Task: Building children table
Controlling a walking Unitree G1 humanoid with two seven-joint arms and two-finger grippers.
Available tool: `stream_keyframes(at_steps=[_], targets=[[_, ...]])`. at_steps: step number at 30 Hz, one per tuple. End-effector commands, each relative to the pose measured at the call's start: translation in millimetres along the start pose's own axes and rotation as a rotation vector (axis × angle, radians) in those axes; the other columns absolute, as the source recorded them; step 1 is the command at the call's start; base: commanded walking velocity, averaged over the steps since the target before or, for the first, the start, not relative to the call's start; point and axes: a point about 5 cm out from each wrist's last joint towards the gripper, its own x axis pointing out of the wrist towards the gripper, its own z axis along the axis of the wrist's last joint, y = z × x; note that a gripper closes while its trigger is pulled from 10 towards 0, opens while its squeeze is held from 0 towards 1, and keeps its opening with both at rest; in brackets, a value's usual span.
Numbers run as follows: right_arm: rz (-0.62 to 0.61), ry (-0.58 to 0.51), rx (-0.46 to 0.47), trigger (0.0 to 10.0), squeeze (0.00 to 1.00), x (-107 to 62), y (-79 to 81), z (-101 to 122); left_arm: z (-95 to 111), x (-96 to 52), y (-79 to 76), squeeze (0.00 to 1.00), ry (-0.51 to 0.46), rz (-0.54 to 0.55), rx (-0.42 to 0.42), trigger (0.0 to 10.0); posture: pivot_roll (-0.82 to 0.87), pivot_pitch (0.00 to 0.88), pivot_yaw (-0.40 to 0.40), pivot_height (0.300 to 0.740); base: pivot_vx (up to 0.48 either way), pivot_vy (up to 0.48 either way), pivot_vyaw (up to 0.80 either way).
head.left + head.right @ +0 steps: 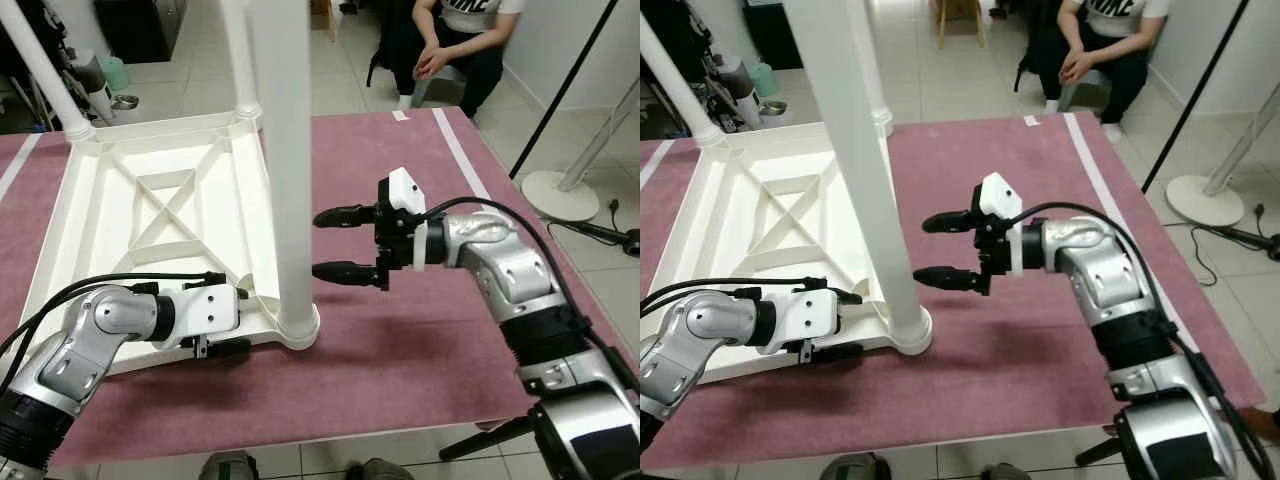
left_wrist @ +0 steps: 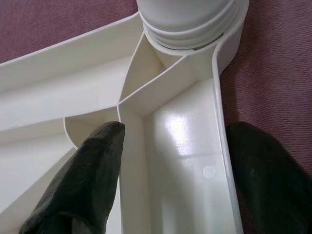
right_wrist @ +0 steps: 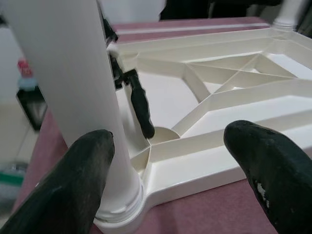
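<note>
My left gripper jaws straddle the white tabletop rim by the leg; right gripper jaws gape beside that leg.

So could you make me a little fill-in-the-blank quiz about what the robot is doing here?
1. The white tabletop lies upside down on a ____ mat.
2. The right gripper is ____, beside the near leg.
3. The left gripper straddles the tabletop's ____.

Missing words: maroon; open; rim
</note>
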Motion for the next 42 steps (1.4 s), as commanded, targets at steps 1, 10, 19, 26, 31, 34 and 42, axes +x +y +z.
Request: stream_keyframes(at_steps=[1, 10, 19, 26, 31, 34, 42], targets=[[0.150, 0.022, -0.050, 10.0, 0.00, 15.6, 13.3, -0.6, 6.2, 13.1, -11.2, 0.00, -0.037, -0.059, -0.013, 10.0, 0.15, 0.000, -0.015, 0.740, 0.000, 0.000, 0.00], [0.099, 0.196, -0.034, 10.0, 0.00, -31.3, 24.5, -28.6, 13.2, 17.9, -10.4, 0.00, -0.063, -0.047, -0.010, 10.0, 0.12, 0.000, 0.005, 0.740, 0.000, 0.000, 0.00], [-0.014, 0.000, -0.047, 10.0, 0.00, -8.4, -9.5, -0.8, 14.7, 16.7, -9.2, 0.00, -0.065, -0.063, -0.007, 10.0, 0.13, 0.000, 0.018, 0.740, 0.000, 0.000, 0.00], [0.144, -0.077, -0.004, 10.0, 0.00, 14.1, -8.7, 9.7, 16.1, 15.6, -11.7, 0.00, -0.064, -0.066, -0.012, 10.0, 0.16, 0.000, -0.004, 0.740, 0.000, 0.000, 0.00], [0.298, -0.056, 0.029, 10.0, 0.00, 21.4, 4.4, 6.3, 17.1, 15.9, -13.9, 0.00, -0.064, -0.055, -0.022, 10.0, 0.17, 0.000, -0.009, 0.740, 0.000, 0.000, 0.00], [0.312, -0.042, 0.031, 10.0, 0.00, 20.6, 6.7, 3.9, 17.3, 16.1, -14.3, 0.00, -0.065, -0.054, -0.023, 10.0, 0.17, 0.000, -0.009, 0.740, 0.000, 0.000, 0.00], [0.228, -0.039, 0.051, 10.0, 0.00, 12.8, 0.6, -3.2, 18.3, 17.9, -14.5, 0.00, -0.068, -0.048, -0.024, 10.0, 0.16, 0.000, -0.013, 0.740, 0.000, 0.000, 0.00]])
